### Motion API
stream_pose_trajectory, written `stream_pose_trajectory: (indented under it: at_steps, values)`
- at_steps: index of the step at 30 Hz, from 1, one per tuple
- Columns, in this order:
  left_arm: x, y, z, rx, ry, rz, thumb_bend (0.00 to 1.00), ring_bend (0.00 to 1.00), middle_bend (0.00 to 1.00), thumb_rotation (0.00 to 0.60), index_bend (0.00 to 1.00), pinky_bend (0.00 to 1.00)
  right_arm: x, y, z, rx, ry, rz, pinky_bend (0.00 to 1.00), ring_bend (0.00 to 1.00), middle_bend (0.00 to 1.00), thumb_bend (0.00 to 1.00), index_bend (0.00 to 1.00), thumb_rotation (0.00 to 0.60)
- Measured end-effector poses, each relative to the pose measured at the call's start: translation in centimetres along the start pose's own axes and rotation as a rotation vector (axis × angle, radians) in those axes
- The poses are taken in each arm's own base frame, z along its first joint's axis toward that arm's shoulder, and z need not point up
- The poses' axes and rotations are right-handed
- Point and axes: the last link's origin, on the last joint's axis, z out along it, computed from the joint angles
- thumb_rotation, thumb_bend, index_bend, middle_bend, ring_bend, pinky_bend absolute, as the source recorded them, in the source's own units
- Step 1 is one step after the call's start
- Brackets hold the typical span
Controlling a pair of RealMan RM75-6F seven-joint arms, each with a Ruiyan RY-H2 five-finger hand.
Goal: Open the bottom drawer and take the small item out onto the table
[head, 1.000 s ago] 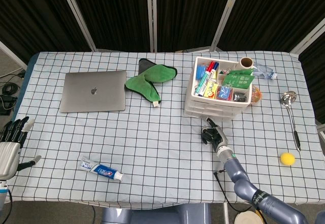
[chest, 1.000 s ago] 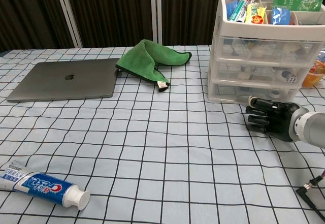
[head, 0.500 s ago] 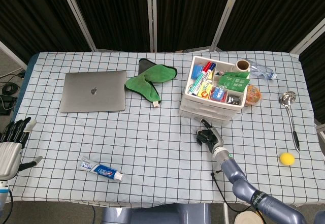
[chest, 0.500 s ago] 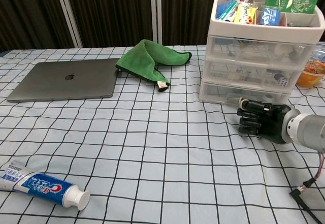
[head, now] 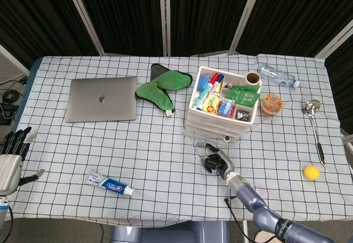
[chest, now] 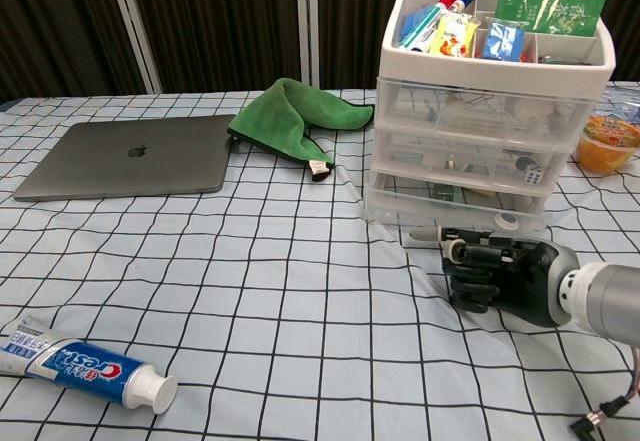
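- Right hand (chest: 497,275) is seen with fingers curled at the front edge of the bottom drawer (chest: 455,208); whether the edge is gripped cannot be told.
- Drawer unit (head: 220,109) stands just behind that hand; the bottom drawer is pulled out slightly.
- Small item inside cannot be made out.
- Left hand (head: 11,160) is held far left at the table edge, fingers spread, nothing held.
- Toothpaste (head: 110,183) lies between the hands.

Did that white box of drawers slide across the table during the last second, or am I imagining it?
You saw right. The drawer unit slid toward the robot and to the left in the head view, dragged by the right hand, which pulled back with its fingers hooked at the bottom drawer. That drawer now sticks out slightly. The left hand, laptop, green cloth and toothpaste stayed put.
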Motion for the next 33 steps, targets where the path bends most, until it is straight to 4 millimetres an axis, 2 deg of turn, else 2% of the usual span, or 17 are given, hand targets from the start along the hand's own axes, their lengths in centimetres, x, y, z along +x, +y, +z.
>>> stream_pose_trajectory:
  at_steps: [6, 14, 22, 33]
  values:
    - [0.0, -0.1, 0.1, 0.006, -0.001, -0.002, 0.01, 0.0, 0.0, 0.6, 0.0, 0.0, -0.9, 0.7, -0.9, 0.012, -0.024, -0.123, 0.82, 0.95, 0.94, 0.59, 0.21, 0.6]
    - [0.0, -0.1, 0.1, 0.001, 0.0, -0.002, 0.01, 0.0, 0.0, 0.6, 0.0, 0.0, -1.5, 0.2, -1.9, 0.125, 0.013, -0.339, 0.82, 0.95, 0.94, 0.55, 0.21, 0.6]
    - [0.2, -0.2, 0.1, 0.009, 0.007, -0.006, 0.01, 0.0, 0.0, 0.6, 0.0, 0.0, -1.5, -1.2, -2.8, 0.267, 0.117, -0.648, 0.82, 0.94, 0.94, 0.54, 0.16, 0.6]
    - [0.3, -0.2, 0.0, 0.01, 0.009, -0.006, 0.01, 0.0, 0.0, 0.6, 0.0, 0.0, -0.3, -2.9, -3.6, 0.248, 0.357, -1.06, 0.82, 0.94, 0.94, 0.54, 0.16, 0.6]
